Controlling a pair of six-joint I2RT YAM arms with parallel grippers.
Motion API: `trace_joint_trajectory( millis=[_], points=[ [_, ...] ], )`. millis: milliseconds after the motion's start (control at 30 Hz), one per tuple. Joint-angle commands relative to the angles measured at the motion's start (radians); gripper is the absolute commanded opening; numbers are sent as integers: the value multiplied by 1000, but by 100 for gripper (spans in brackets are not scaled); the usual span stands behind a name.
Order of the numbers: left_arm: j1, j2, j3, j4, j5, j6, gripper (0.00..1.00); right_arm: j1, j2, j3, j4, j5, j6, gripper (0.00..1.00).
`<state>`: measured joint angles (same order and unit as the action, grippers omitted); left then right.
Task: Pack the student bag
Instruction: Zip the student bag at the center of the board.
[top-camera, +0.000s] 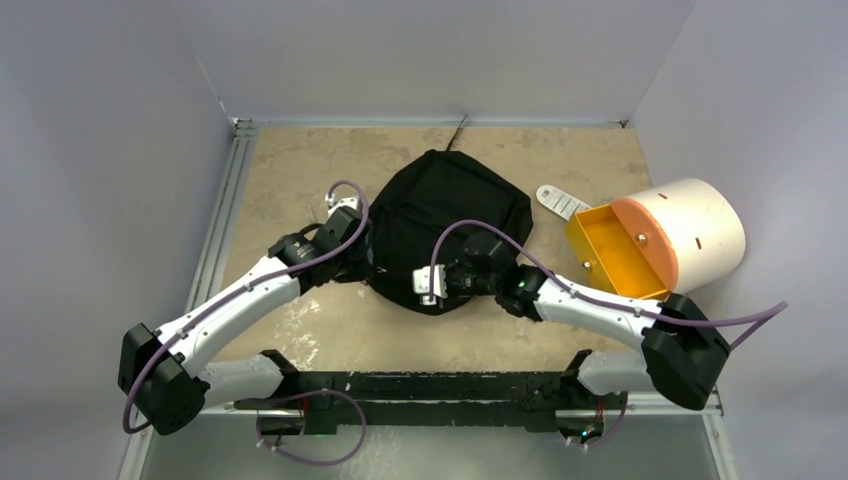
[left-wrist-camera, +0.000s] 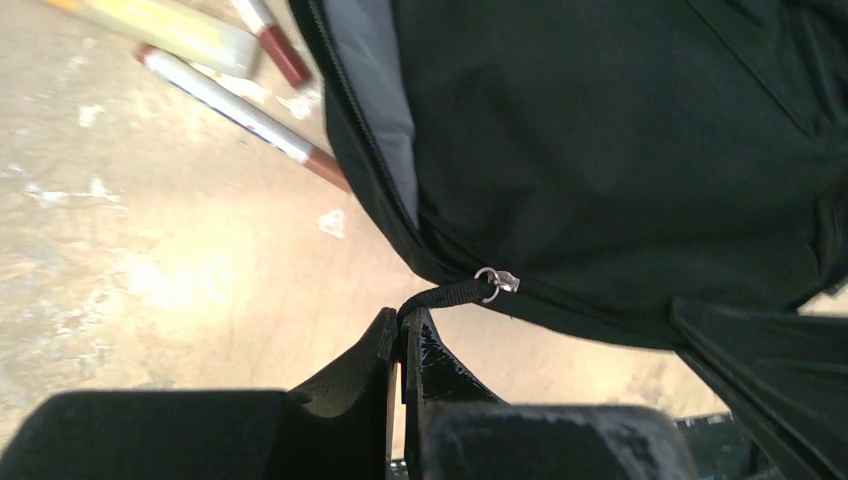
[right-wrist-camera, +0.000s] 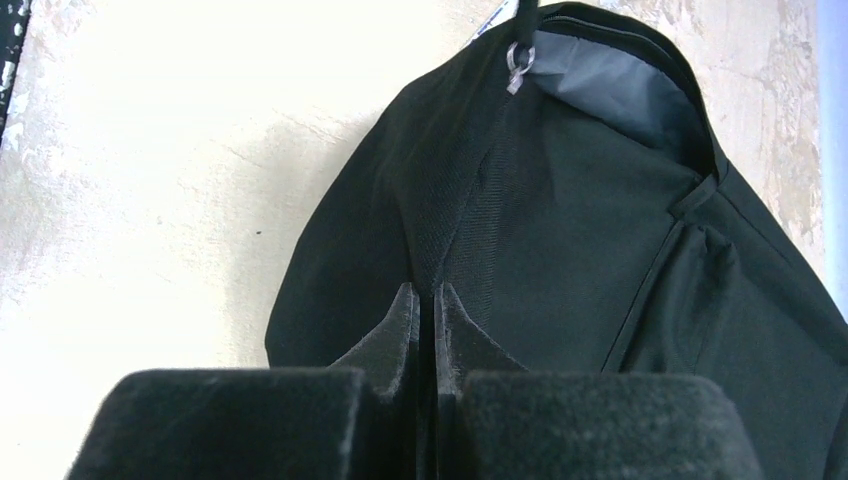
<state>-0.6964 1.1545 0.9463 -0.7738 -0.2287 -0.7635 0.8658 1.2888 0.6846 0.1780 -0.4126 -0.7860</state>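
Note:
The student bag, a rounded black backpack with grey lining, lies mid-table. My left gripper is at its left edge, shut on the black zipper pull cord that ends in a silver ring; the zip beside it gapes and shows grey lining. My right gripper is at the bag's near edge, shut on a fold of the bag's black fabric. The bag fills the right wrist view, with the same ring and lining at its top.
A cream-and-orange cylinder lies on its side at the right, with a white tag by it. Pens or markers lie on the table left of the bag. Grey walls enclose the table.

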Motion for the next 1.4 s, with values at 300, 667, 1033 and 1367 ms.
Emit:
trace_joint_trajectory(
  millis=[300,667,1033,1367],
  points=[
    [256,200,244,109,-145,289,0,-9,-83,12,-223,67,-61,0],
    [322,397,432,194,-181,429,0,-6,-110,22,-327,64,-88,0],
    [321,175,260,355,220,518,0,-7,-213,23,-9,-66,195,43],
    [321,48,155,310,417,500,0,-6,-80,53,434,-10,859,45]
  ],
)
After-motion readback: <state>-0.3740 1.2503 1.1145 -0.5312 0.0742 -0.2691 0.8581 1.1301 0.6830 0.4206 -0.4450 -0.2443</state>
